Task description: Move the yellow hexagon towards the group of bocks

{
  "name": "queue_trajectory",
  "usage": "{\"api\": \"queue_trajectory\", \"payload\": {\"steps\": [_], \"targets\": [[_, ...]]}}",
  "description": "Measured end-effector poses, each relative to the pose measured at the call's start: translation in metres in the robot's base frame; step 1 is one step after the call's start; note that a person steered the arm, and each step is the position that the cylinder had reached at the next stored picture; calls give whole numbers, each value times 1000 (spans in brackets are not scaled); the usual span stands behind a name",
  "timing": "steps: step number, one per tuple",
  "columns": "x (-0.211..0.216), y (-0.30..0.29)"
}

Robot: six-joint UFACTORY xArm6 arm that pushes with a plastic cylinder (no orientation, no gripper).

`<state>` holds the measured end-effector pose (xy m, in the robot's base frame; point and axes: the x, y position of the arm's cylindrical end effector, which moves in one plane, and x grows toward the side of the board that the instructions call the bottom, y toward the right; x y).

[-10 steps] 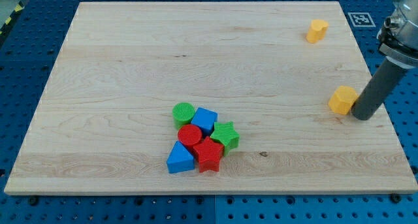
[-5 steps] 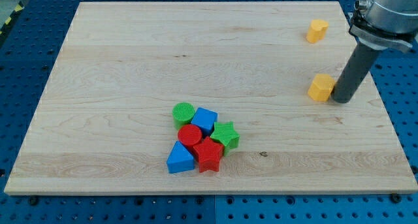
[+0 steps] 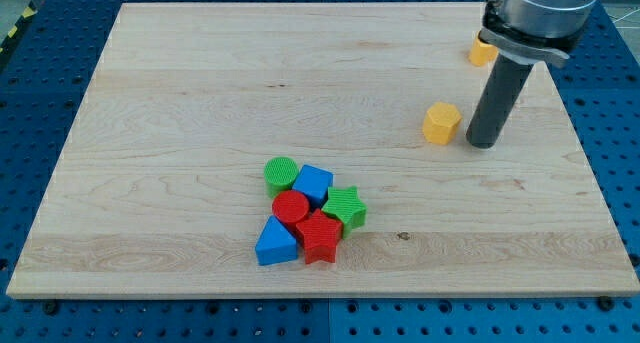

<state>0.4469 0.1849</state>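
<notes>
A yellow hexagon (image 3: 441,122) lies right of the board's middle, in the upper half. My tip (image 3: 481,143) stands just to its right, close to it, with a narrow gap showing. A group of blocks sits below the board's centre: a green cylinder (image 3: 281,171), a blue cube-like block (image 3: 314,184), a red cylinder (image 3: 291,206), a green star (image 3: 346,207), a red star-like block (image 3: 321,236) and a blue triangle (image 3: 276,244). The hexagon is well up and right of the group.
A second yellow block (image 3: 481,52) lies near the board's top right corner, partly hidden behind the arm. The wooden board (image 3: 180,103) rests on a blue perforated table. The arm's wide body fills the view's top right.
The yellow hexagon has slid left and slightly up, from near the board's right edge. My tip has followed it the same way, staying at its right side.
</notes>
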Motion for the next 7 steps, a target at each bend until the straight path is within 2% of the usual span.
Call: {"api": "queue_trajectory", "payload": {"steps": [1, 3, 7], "targets": [[-25, -1], [-30, -42], [62, -143]]}}
